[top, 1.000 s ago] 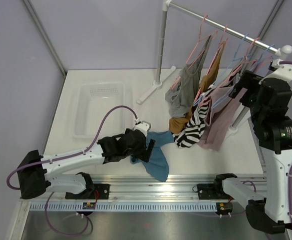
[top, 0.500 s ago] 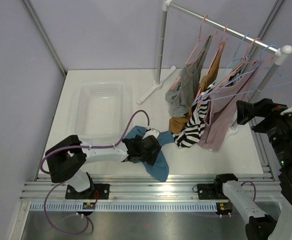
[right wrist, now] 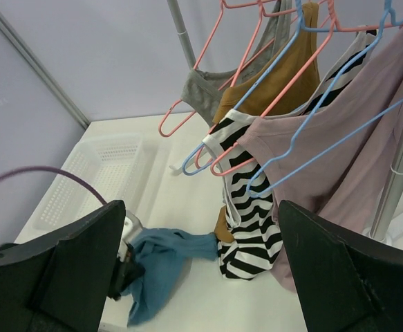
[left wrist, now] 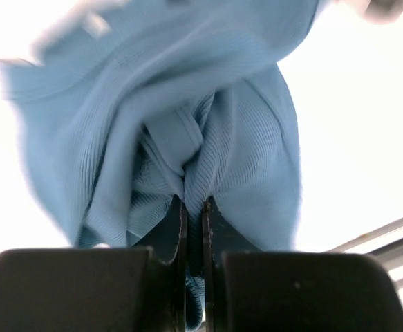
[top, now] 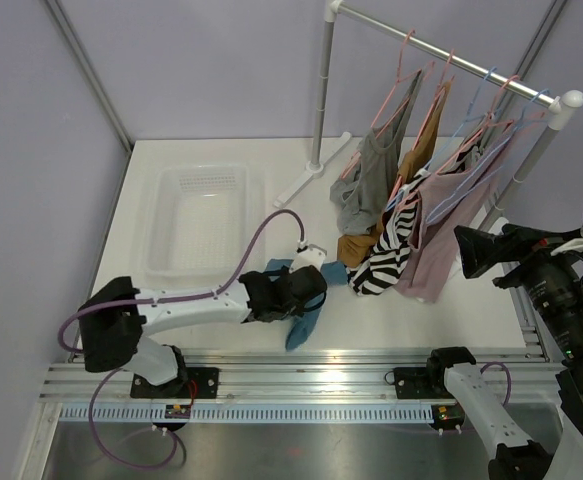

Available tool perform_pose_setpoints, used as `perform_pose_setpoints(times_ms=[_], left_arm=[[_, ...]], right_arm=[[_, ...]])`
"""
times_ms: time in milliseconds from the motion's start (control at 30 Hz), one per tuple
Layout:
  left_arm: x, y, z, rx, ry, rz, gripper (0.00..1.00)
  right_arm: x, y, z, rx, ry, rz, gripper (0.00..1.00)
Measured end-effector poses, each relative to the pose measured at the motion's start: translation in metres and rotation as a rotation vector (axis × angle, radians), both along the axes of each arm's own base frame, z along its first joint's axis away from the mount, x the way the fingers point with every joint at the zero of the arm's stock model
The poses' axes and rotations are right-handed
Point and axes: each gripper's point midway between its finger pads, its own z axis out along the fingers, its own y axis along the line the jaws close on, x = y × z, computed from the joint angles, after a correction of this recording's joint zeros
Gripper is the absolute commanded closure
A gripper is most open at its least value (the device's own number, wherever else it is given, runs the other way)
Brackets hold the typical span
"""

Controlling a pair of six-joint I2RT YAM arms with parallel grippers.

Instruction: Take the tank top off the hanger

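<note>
Pinching blue tank top [left wrist: 246, 155] — left hand [left wrist: 193, 205], spread wide before.

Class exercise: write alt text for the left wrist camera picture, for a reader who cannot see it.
The left gripper is shut on a bunched fold of a blue tank top, which fills most of the frame over a white table.

We log, top view: basket [top: 156, 232] on the table [top: 231, 150] at 10 o'clock | rack [top: 322, 90] standing at 1 o'clock, behind and right of the basket | hung garments [top: 441, 215] below its rail, at 2 o'clock | tank top [top: 304, 322] lying on the table at 6 o'clock, just before the garments, right of the basket's near corner.
</note>
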Motion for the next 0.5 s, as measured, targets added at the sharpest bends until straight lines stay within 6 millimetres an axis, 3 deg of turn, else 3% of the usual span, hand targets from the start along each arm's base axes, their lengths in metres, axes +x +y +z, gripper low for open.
perform_pose_setpoints(times_ms=[167, 267, 367, 500], left_arm=[[0.032, 0.000, 0.105, -0.106, -0.179, 0.075, 1.00], [0.053, 0.012, 0.162, -0.147, -0.273, 0.143, 1.00], [0.072, 0.033, 0.198, -0.141, -0.334, 0.213, 1.00], [0.100, 0.074, 0.228, -0.095, -0.388, 0.317, 1.00]], right_arm=[[-0.001, 0.001, -0.006, -0.001, 0.009, 0.003, 0.01], [0.000, 0.001, -0.008, -0.001, 0.014, 0.003, 0.01], [-0.001, 0.001, -0.008, 0.000, 0.012, 0.003, 0.01], [-0.005, 0.003, -0.006, 0.003, -0.002, 0.019, 0.00]])
